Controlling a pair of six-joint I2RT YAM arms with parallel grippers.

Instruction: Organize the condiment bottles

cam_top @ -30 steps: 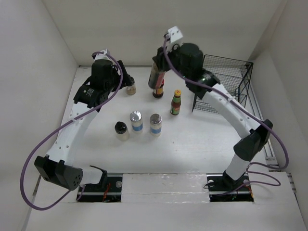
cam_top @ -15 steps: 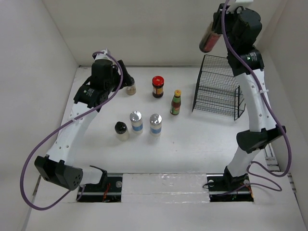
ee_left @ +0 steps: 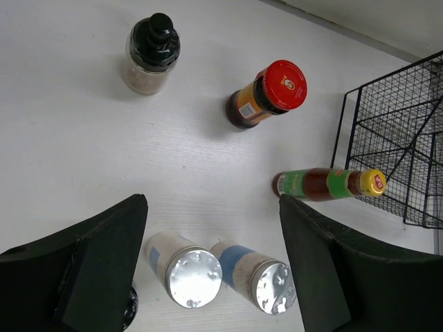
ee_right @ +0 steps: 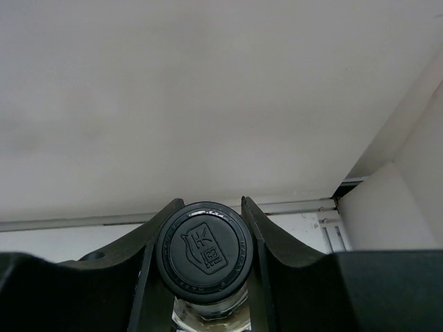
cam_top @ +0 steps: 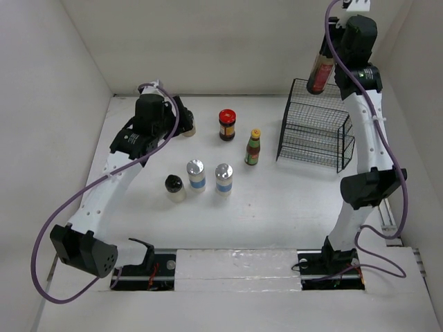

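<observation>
My right gripper (cam_top: 325,59) is shut on the brown sauce bottle (cam_top: 319,72) and holds it high above the black wire basket (cam_top: 315,135). In the right wrist view its black cap (ee_right: 204,252) sits between the fingers. My left gripper (cam_top: 178,119) is open and empty, hovering by a black-capped jar (cam_top: 188,128) at the back left; that jar also shows in the left wrist view (ee_left: 147,55). On the table stand the red-lidded dark jar (cam_top: 227,124), the green-labelled bottle (cam_top: 253,147), two silver-capped shakers (cam_top: 196,174) (cam_top: 223,178) and another black-capped jar (cam_top: 174,187).
The wire basket stands at the back right near the wall and also shows in the left wrist view (ee_left: 401,152). White walls close in the table on the left, back and right. The arm bases sit at the near edge.
My right gripper has lifted the brown sauce bottle from beside the red-lidded jar and carried it up and right, over the basket. The left gripper has shifted slightly.
</observation>
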